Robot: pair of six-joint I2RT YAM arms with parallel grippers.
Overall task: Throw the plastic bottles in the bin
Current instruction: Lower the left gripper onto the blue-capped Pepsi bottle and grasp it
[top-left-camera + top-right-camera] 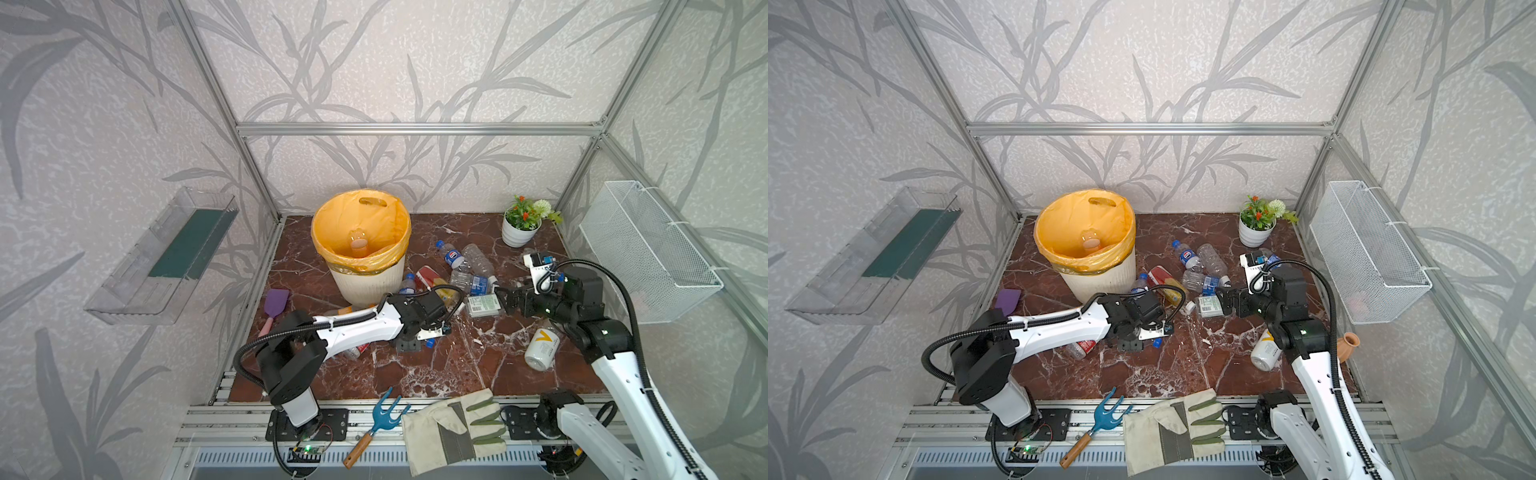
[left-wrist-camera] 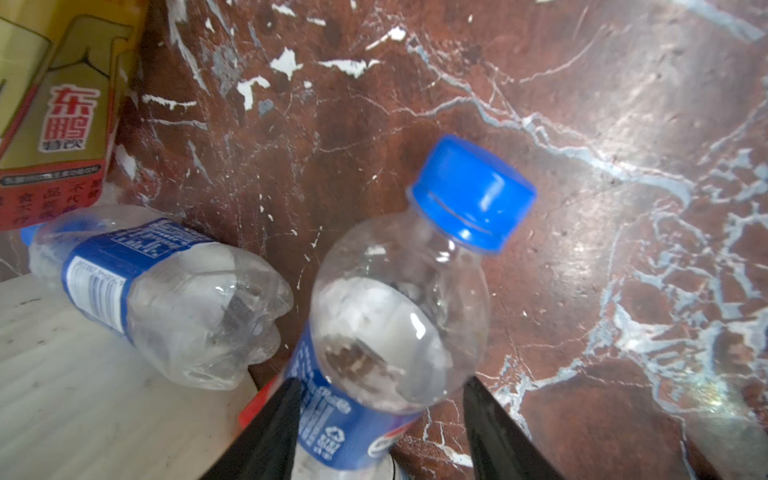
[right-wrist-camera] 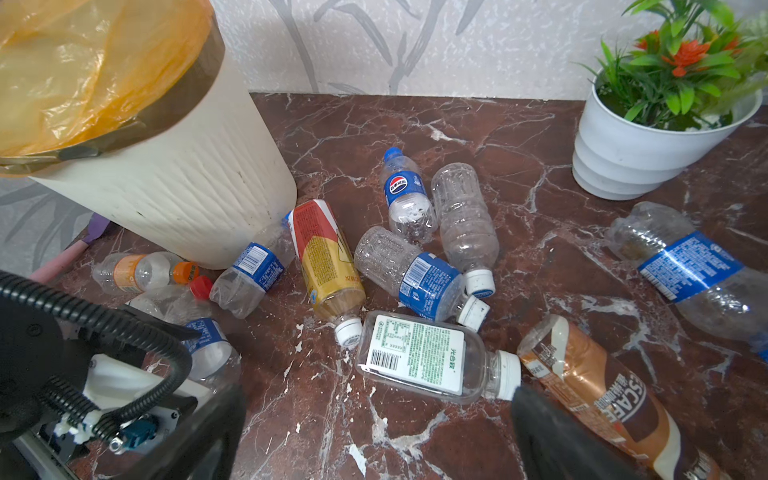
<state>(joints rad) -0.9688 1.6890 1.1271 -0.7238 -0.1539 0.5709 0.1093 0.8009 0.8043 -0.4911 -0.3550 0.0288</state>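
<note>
The bin [image 1: 365, 286] stands back left, probably within both arms' reach; one bottle [image 1: 358, 245] lies inside. The left gripper [image 2: 382, 428] straddles a blue-cap bottle [image 2: 399, 316] — one finger [image 2: 274, 432] touches, no pinch yet. More bottles [image 3: 415, 278] lie by the bin. The right gripper [image 3: 374, 436] is spread wide near them, probably waiting.

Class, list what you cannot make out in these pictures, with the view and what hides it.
- Left gripper: left wrist view leaves unclear whether it grips or only flanks the blue-capped bottle; in both top views the left arm covers this.
- Bin: its near wall hides part of the inside, top views.
- Red-labelled bottle: mostly under the left arm, top views.
- Brown coffee bottle: cut by right wrist view's bottom edge.
</note>
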